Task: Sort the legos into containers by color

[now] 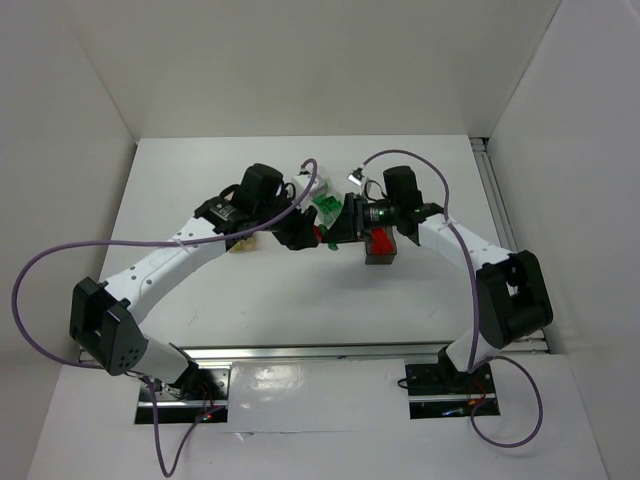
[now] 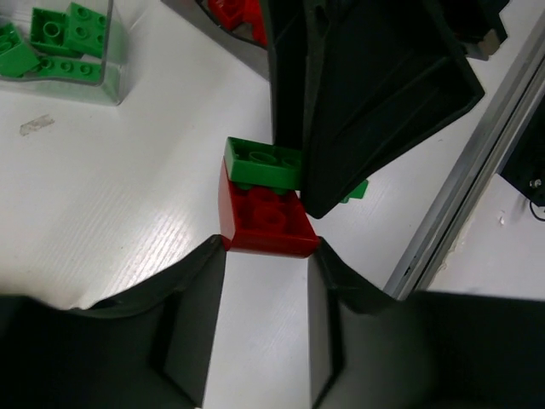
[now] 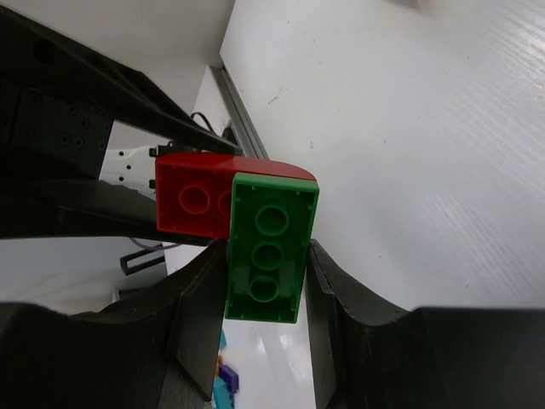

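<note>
A red brick point(image 2: 266, 223) and a green brick point(image 3: 271, 249) are stuck together and held in the air between both grippers. My left gripper point(image 2: 268, 251) is shut on the red brick. My right gripper point(image 3: 266, 256) is shut on the green brick. In the top view the grippers meet mid-table, left point(image 1: 303, 235) and right point(image 1: 342, 224), with the red brick point(image 1: 322, 238) between them. The clear container point(image 2: 109, 60) holds several green bricks point(image 2: 60, 34). The dark grey container point(image 1: 380, 256) holds red pieces point(image 1: 380, 240). The amber container point(image 1: 243, 243) is mostly hidden under the left arm.
The table's metal rail point(image 2: 477, 170) runs along the right edge in the left wrist view. White walls enclose the table on three sides. Purple cables loop from both arms. Open white table surface point(image 1: 300, 300) lies in front of the grippers.
</note>
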`<state>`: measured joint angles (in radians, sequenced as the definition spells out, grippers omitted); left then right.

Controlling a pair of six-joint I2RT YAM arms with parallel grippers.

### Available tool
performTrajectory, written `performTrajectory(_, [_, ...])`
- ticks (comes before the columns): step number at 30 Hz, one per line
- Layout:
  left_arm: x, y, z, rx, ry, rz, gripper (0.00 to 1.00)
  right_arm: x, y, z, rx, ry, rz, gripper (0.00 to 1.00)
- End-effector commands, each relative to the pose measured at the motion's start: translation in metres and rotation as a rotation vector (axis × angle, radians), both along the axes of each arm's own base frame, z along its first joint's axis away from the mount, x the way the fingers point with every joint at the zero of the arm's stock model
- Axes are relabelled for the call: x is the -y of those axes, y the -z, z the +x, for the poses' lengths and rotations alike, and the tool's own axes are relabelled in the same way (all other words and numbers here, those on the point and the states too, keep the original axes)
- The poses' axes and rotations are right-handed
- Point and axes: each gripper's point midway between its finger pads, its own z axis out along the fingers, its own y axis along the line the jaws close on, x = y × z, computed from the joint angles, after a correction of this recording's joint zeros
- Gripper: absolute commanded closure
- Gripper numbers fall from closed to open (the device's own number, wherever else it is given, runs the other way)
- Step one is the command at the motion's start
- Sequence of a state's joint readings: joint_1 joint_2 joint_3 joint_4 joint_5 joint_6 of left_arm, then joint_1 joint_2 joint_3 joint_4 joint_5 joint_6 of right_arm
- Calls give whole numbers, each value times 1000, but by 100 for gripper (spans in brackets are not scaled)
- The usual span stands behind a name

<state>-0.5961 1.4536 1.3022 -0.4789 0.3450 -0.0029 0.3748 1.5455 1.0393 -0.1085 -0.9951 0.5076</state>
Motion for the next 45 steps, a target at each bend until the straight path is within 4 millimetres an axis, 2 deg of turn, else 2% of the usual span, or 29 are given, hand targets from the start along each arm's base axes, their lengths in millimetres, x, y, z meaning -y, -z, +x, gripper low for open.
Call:
performTrajectory(1, [7, -13, 7, 62, 26, -37, 54, 0, -6, -6, 5, -41, 38, 74])
performTrajectory(3, [7, -13, 7, 62, 26, -37, 57, 0, -6, -6, 5, -41, 38, 74])
performTrajectory(5, [7, -7, 6, 46, 26, -26, 74, 0, -6, -6, 5, -41, 38, 74])
performTrajectory(6, [7, -11, 8, 53, 26, -31, 84, 0, -6, -6, 5, -41, 38, 74])
performTrajectory(7, [5, -5, 9, 43, 12, -11, 97, 0, -5, -7, -4, -41, 35, 74])
performTrajectory(8, [4, -4, 11, 47, 3, -5, 100, 0, -5, -7, -4, -41, 35, 74])
performTrajectory(11, [0, 3, 10, 7, -25, -13, 100, 5, 2, -1, -6, -21, 4, 74])
performTrajectory(16, [-13, 39, 16, -72, -94, 75, 100, 22, -9, 24, 47, 84, -26, 74])
performTrajectory(17, [-12, 42, 21, -81, -102, 91, 100, 24, -4, 27, 40, 110, -50, 74])
performTrajectory(19, [-14, 48, 24, -95, -115, 117, 100, 27, -9, 36, 53, 144, -53, 74])
performTrajectory(21, [-17, 51, 34, -111, -149, 140, 100, 26, -19, 49, 101, 182, -51, 74])
performTrajectory(24, [-24, 53, 40, -130, -189, 175, 100, 27, -15, 72, 107, 242, -92, 74])
performTrajectory(25, [-26, 54, 45, -137, -206, 171, 100, 30, -22, 92, 151, 300, -122, 74])
performTrajectory(27, [-32, 51, 46, -146, -229, 164, 100, 22, -10, 109, 157, 326, -170, 74])
performTrajectory(28, [-36, 50, 49, -154, -252, 158, 100, 27, -6, 124, 182, 374, -207, 74])
performTrajectory(30, [-40, 45, 48, -158, -278, 139, 100, 16, 5, 142, 182, 392, -239, 74])
performTrajectory(32, [-52, 48, 50, -166, -317, 147, 100, 17, 26, 163, 156, 419, -299, 74])
performTrajectory(34, [-61, 44, 52, -171, -373, 136, 100, 14, 41, 172, 157, 438, -374, 76])
performTrajectory(35, [-68, 41, 55, -171, -400, 124, 100, 10, 37, 179, 174, 454, -385, 76])
performTrajectory(36, [-72, 38, 58, -169, -427, 116, 100, 5, 52, 181, 179, 438, -426, 76])
performTrajectory(37, [-77, 35, 57, -168, -444, 106, 100, 9, 59, 184, 172, 446, -460, 76])
performTrajectory(38, [-87, 35, 62, -170, -485, 106, 100, 7, 56, 192, 193, 475, -488, 76])
performTrajectory(39, [-90, 29, 63, -166, -503, 92, 100, 3, 66, 196, 206, 473, -518, 76])
performTrajectory(40, [-96, 30, 66, -171, -545, 91, 100, 7, 71, 200, 211, 486, -548, 74])
performTrajectory(41, [-103, 22, 71, -163, -576, 70, 100, 4, 67, 207, 231, 508, -566, 68])
performTrajectory(42, [-107, 22, 73, -168, -601, 67, 100, 5, 79, 212, 218, 515, -592, 61])
performTrajectory(43, [-111, 18, 73, -166, -617, 55, 97, 0, 80, 217, 237, 515, -600, 50])
performTrajectory(44, [-109, 16, 72, -178, -618, 45, 92, 5, 85, 218, 220, 527, -641, 41])
performTrajectory(45, [-115, 16, 74, -179, -634, 43, 83, -1, 74, 224, 243, 537, -637, 28])
